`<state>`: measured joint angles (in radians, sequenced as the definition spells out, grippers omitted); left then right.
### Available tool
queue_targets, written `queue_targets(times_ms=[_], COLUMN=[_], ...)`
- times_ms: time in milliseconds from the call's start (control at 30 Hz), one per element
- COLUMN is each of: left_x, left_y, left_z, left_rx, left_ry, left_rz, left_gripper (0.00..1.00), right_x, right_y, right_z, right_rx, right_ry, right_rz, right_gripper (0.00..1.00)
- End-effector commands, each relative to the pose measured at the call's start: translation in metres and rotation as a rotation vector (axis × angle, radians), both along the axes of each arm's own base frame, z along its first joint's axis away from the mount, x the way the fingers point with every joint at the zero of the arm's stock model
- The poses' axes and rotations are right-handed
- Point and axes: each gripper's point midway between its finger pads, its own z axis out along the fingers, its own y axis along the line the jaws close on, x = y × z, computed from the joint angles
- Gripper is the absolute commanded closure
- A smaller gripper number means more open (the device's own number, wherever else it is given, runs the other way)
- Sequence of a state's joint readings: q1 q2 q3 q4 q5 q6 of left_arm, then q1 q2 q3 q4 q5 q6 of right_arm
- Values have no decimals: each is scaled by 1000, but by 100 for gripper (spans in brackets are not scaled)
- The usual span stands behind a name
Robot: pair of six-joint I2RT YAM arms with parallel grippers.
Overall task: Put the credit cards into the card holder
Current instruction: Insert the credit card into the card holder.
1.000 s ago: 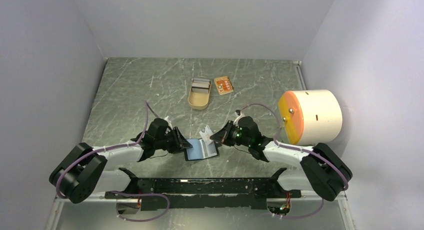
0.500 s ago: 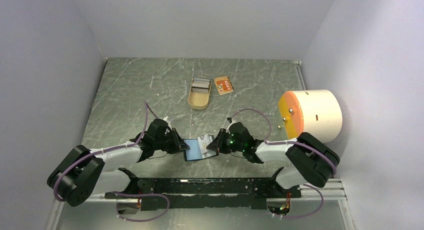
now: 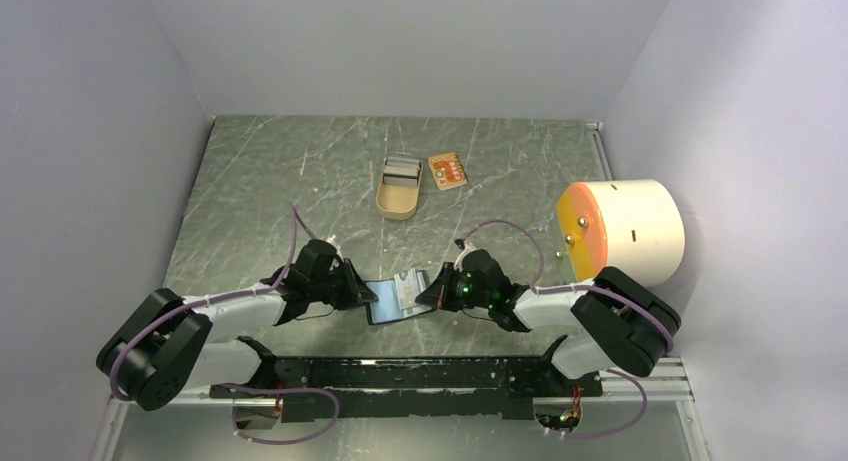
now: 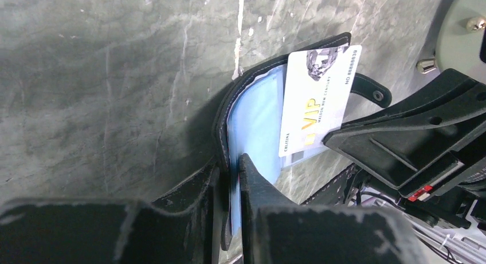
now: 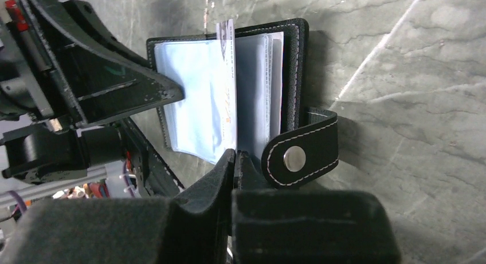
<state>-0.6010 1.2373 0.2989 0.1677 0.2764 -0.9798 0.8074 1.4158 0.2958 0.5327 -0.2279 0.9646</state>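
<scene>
The black card holder (image 3: 385,311) lies open near the table's front, blue lining up. My left gripper (image 3: 366,293) is shut on its left flap; the left wrist view shows the flap (image 4: 240,112) pinched between my fingers (image 4: 231,168). My right gripper (image 3: 428,295) is shut on the pale grey-white credit card (image 3: 408,288), held on edge over the blue pockets (image 5: 198,98). The card (image 5: 230,86) and my right gripper (image 5: 236,156) show in the right wrist view, beside the snap tab (image 5: 301,155). The card's VIP face (image 4: 318,98) shows in the left wrist view. The tan-orange card (image 3: 447,170) lies flat at the back.
A tan-gold oblong tin (image 3: 398,188) sits just left of the tan-orange card. A large cream cylinder with an orange face (image 3: 620,231) stands at the right edge. Walls close in the table on left, back and right.
My right gripper has moved down with the pale card, bringing it lower over the holder's blue pockets. The left gripper has closed on the flap.
</scene>
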Motion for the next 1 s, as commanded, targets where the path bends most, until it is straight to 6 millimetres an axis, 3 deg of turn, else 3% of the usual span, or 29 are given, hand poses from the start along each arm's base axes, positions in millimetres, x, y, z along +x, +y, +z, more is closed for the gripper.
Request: queue_targets(times_ms=[0, 967], left_x=[-2, 0], left_y=[9, 7], left_z=[-11, -10], left_rx=[42, 42], left_ry=[2, 1], left_rz=[14, 5], left_gripper=[81, 80], right_x=[-5, -29], right_y=[1, 13], right_z=[4, -10], right_rx=[35, 67], right_ry=[-32, 105], right_rz=[26, 110], right_gripper=[100, 100])
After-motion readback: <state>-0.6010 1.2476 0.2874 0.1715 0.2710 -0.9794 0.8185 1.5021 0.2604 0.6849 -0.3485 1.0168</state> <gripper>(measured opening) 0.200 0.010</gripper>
